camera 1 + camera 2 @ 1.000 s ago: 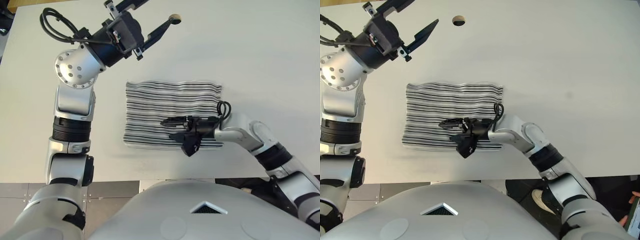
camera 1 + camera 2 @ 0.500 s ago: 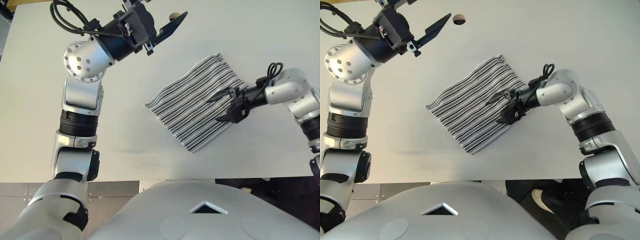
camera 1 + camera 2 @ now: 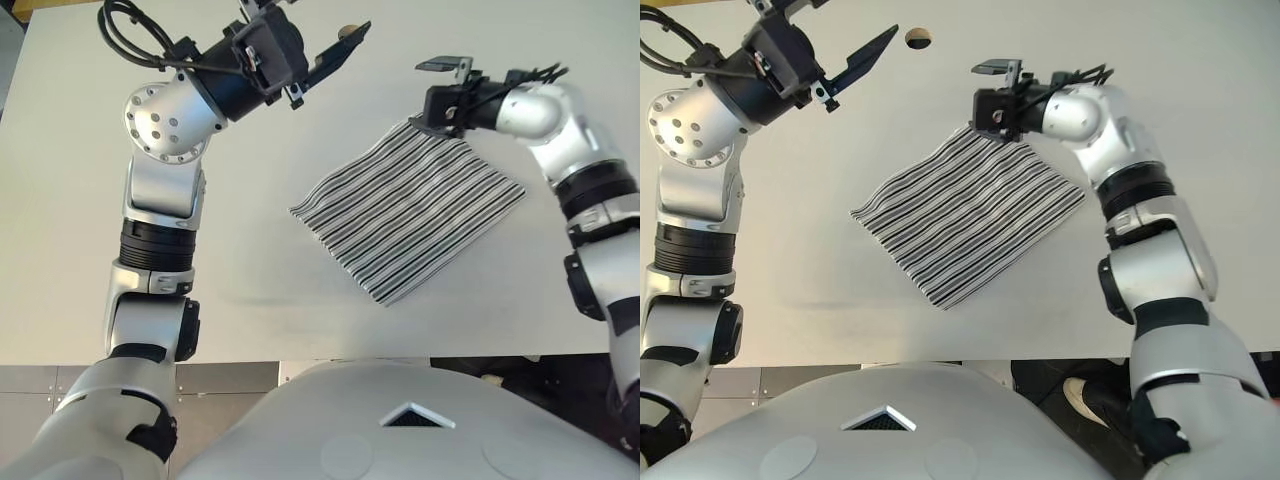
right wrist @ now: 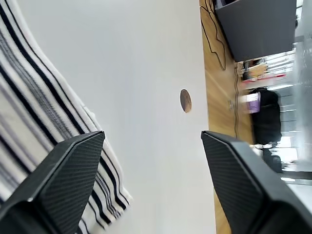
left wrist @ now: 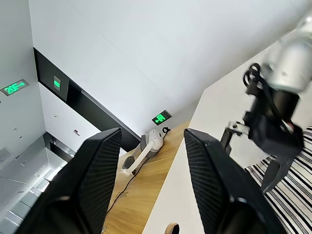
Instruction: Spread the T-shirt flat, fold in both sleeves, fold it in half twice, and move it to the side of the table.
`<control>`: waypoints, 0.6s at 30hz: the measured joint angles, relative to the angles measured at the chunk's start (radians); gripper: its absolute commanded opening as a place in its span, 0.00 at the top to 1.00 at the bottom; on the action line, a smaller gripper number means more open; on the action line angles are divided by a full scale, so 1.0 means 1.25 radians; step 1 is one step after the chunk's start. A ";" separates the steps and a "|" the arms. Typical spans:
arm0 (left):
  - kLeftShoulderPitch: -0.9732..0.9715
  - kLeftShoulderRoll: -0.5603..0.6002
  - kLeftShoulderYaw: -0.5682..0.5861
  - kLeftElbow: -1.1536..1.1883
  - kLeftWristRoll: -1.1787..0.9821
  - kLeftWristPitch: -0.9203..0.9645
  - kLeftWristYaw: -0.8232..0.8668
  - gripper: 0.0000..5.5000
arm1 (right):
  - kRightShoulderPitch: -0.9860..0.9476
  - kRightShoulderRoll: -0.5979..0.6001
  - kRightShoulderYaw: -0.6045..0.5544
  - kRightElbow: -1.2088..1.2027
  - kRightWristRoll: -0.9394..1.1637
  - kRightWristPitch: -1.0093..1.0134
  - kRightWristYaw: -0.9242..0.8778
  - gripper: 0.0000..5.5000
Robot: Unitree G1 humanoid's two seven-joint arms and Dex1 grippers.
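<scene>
The shirt sat near the middle of the desk, a flat folded square of black-and-white stripes turned corner-on to the near edge, so we figured the folding was done but this wasn't its side spot yet. The right gripper hung just over the shirt's far corner, jaws apart with nothing in them. The left gripper was parked high over the far left, jaws partly open too, probably just keeping out of the way.
</scene>
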 measured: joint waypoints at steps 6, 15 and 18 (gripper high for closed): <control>0.002 0.005 -0.001 0.013 -0.008 -0.001 -0.018 0.57 | 0.041 0.032 0.021 0.042 -0.038 -0.024 -0.085 0.33; -0.018 -0.017 -0.004 0.020 -0.017 -0.006 -0.034 0.57 | 0.046 0.175 0.066 0.047 -0.081 0.000 -0.187 0.33; -0.020 -0.019 -0.006 0.019 -0.020 -0.006 -0.035 0.57 | 0.039 0.245 0.092 0.078 -0.097 -0.002 -0.237 0.33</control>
